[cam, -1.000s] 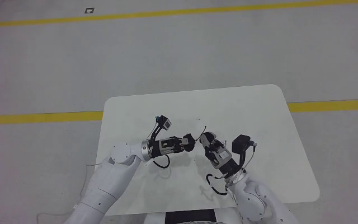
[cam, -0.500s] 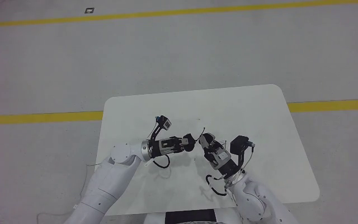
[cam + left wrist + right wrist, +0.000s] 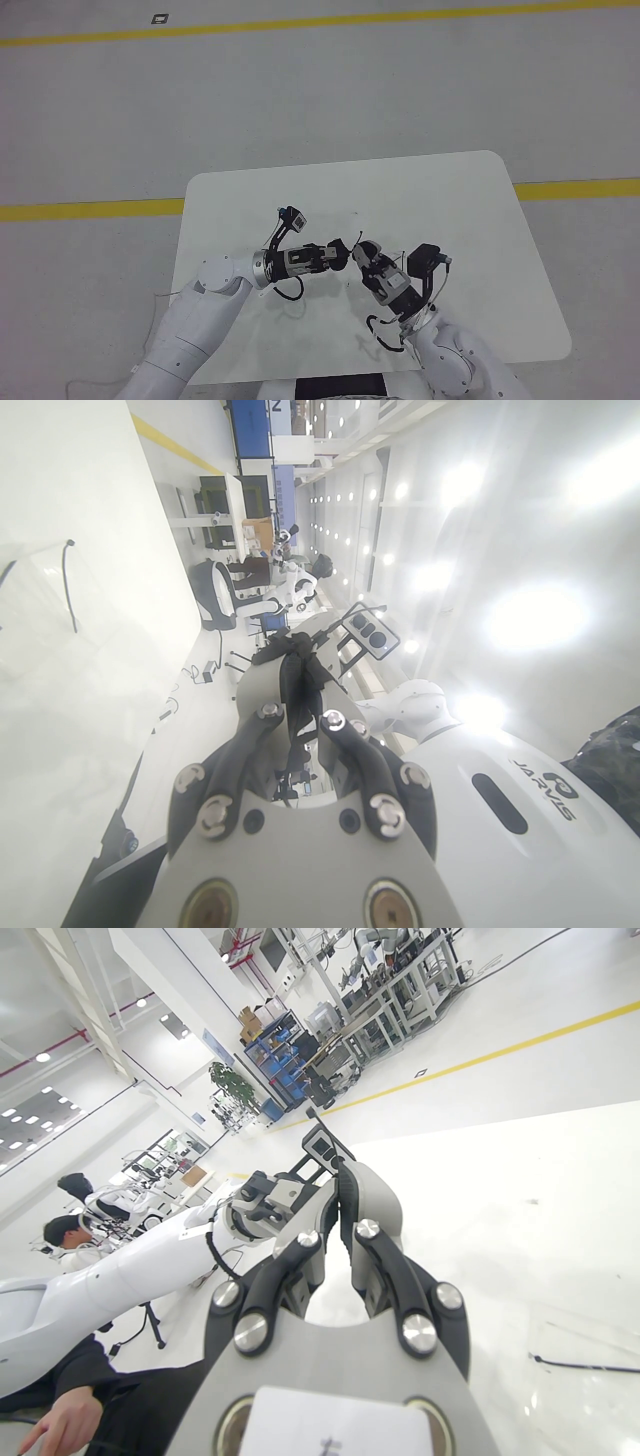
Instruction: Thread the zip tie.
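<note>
Both grippers meet over the middle of the desk (image 3: 470, 200), tip to tip, and the tie (image 3: 311, 1114) is held off the surface between them.

The right gripper (image 3: 340, 1188) has its fingers pressed flat together on the strap. A short length stands free beyond the pads, probably so that the tip has room to enter the head while staying stiff enough to aim.

The left gripper (image 3: 345, 252) faces it from the desk's left side. In its wrist view the fingers are drawn narrow around a dark strip. This is most likely the tie's other end, but the head itself is too small to make out. Holding one end in each tool bends the tie into a loop and leaves both ends free to be steered.

The step in hand appears to be lining the tip up with the slot. Whether it has gone in cannot be told. A slight twist at either wrist could send the tip past the head.

A spare tie (image 3: 575, 1366) lies flat on the desk, well apart.
</note>
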Tool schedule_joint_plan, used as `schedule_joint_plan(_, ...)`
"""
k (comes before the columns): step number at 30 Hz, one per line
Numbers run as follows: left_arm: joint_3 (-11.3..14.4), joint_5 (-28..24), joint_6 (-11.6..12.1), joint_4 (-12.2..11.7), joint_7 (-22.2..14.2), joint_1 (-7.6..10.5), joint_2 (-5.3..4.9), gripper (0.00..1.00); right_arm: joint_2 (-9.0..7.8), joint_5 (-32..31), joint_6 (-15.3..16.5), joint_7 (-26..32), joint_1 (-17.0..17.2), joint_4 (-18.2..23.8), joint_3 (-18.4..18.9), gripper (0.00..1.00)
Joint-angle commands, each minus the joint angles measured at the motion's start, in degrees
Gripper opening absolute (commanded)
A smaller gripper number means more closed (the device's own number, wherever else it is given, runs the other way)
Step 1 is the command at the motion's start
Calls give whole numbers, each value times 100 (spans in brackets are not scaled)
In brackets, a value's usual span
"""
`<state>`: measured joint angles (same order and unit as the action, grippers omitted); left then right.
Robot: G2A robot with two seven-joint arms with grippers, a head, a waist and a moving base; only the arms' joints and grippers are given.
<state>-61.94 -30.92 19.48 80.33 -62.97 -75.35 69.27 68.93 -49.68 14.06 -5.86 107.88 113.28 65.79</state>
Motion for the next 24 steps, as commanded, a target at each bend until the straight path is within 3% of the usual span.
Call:
schedule_joint_plan(1, 0, 0, 0, 0, 0, 0, 0, 0, -1, 29, -5, 10, 3, 0, 3, 0)
schedule_joint_plan(2, 0, 0, 0, 0, 0, 0, 0, 0, -1, 42, -9, 12, 5, 0, 4, 7)
schedule_joint_plan(3, 0, 0, 0, 0, 0, 0, 0, 0, -1, 64, -17, 0, 9, 3, 8, 49)
schedule_joint_plan(4, 0, 0, 0, 0, 0, 0, 0, 0, 0, 98, -25, -27, 16, 11, 15, 100)
schedule_joint_plan(16, 0, 0, 0, 0, 0, 0, 0, 0, -34, 310, 61, -214, 186, 132, 300, 100)
schedule_joint_plan(20, 0, 0, 0, 0, 0, 0, 0, 0, -38, 695, 174, -275, 247, 148, 411, 100)
schedule_joint_plan(22, 0, 0, 0, 0, 0, 0, 0, 0, -25, 1239, 272, -269, 265, 215, 400, 100)
schedule_joint_plan(24, 0, 0, 0, 0, 0, 0, 0, 0, -25, 1239, 272, -269, 265, 215, 400, 100)
